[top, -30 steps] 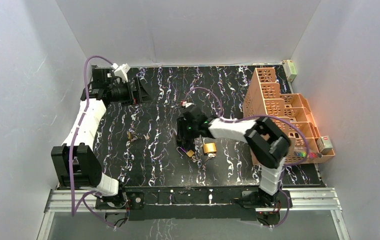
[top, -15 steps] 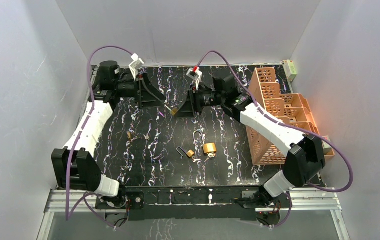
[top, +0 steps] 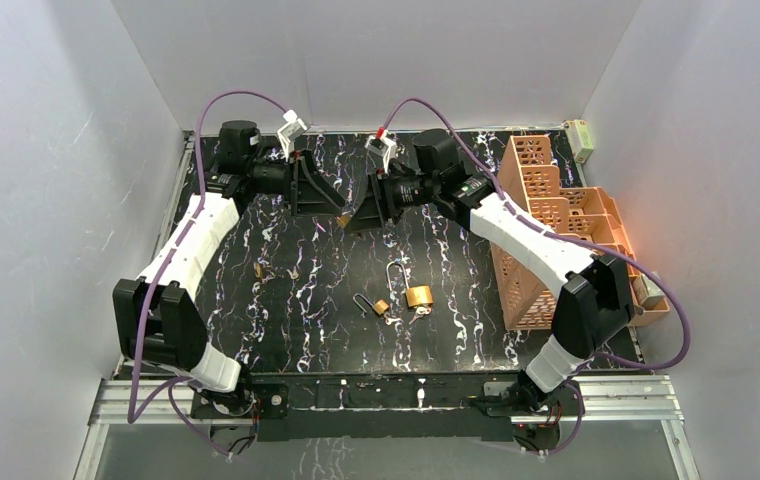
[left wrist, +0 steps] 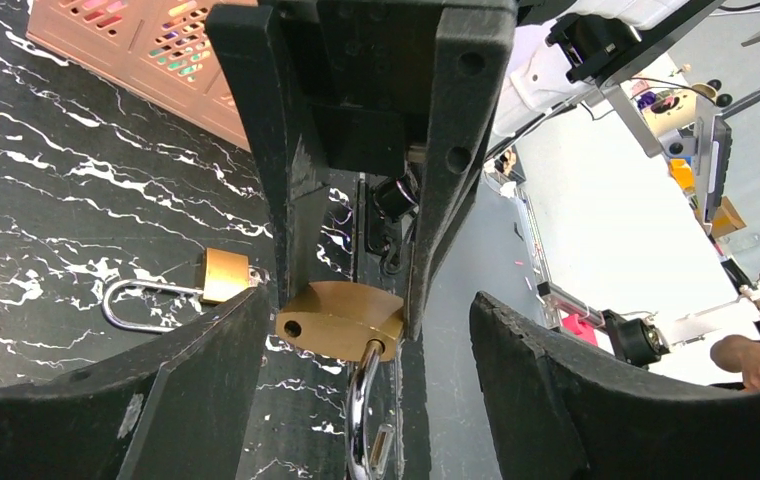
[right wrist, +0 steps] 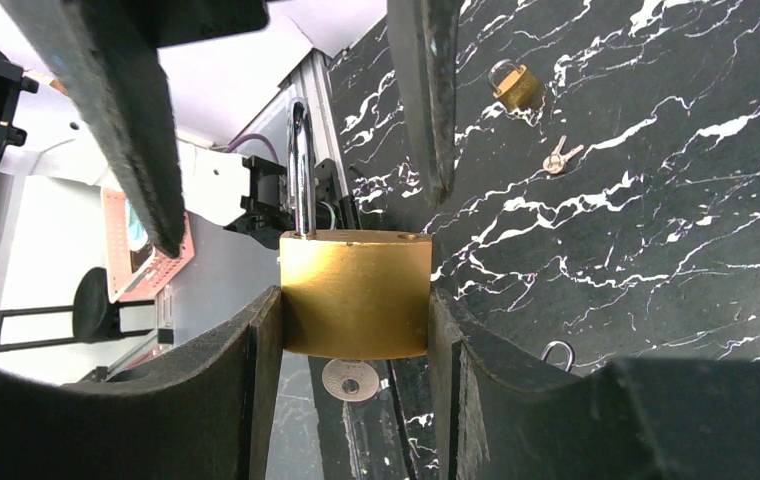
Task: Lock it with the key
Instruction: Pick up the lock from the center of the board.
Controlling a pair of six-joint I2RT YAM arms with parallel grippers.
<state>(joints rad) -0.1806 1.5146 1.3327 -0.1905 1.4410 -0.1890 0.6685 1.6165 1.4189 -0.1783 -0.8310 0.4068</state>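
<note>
Got the brass padlock (right wrist: 356,290) pinched in the right pincer (right wrist: 356,300), both fingers shut snug against the narrow sides of its body, up in the air over the middle of the desk (top: 286,330). Can see a key (right wrist: 348,380) poking out of the bottom end, on the right wrist's side, and the shackle (right wrist: 299,170) sticking out the opposite way toward the left arm, only one leg seated, an empty hole showing on top of the body. Found the left pincer (left wrist: 366,310) facing it head-on, spread wide and gripping nothing, one finger (right wrist: 126,120) on either side of that shackle, not touching it. Also spotted a second padlock (top: 418,296) lying flat near the middle of the desk with shackle swung open, a smaller padlock (top: 381,307) just beside it toward the left, plus a little padlock (right wrist: 516,85) and some loose keys (right wrist: 558,153) further toward the left edge. Over along the right edge, just an orange crate (top: 546,215) with slotted walls.
</note>
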